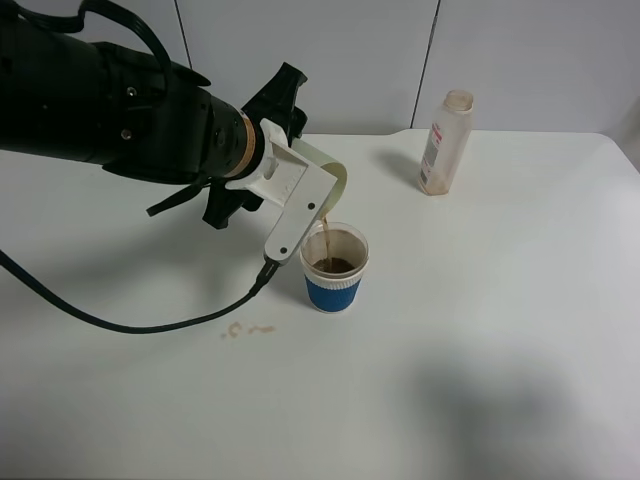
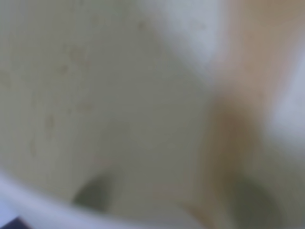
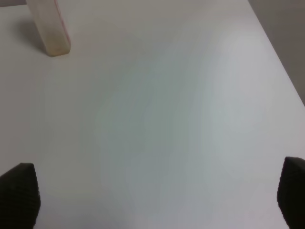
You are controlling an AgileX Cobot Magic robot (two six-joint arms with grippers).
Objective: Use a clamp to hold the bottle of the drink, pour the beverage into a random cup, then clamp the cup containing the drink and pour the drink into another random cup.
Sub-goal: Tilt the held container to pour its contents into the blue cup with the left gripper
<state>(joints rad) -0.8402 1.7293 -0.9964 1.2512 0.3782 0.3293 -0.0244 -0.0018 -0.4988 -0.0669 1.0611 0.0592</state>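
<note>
Left wrist view, badly out of focus. Pale yellow-green tumbler (image 2: 95, 105) wall fills nearly the whole frame. Brown streak of drink (image 2: 228, 143) runs down the right-centre. Whitish rim band curves across lower left.

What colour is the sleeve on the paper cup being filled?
Blue, ribbed, on the paper cup; its rim is white. The exterior high view shows it best.

White table (image 1: 520, 330) bears blue-sleeved cup (image 1: 333, 268), bottle (image 1: 445, 143), small spill (image 1: 245, 328).
</note>
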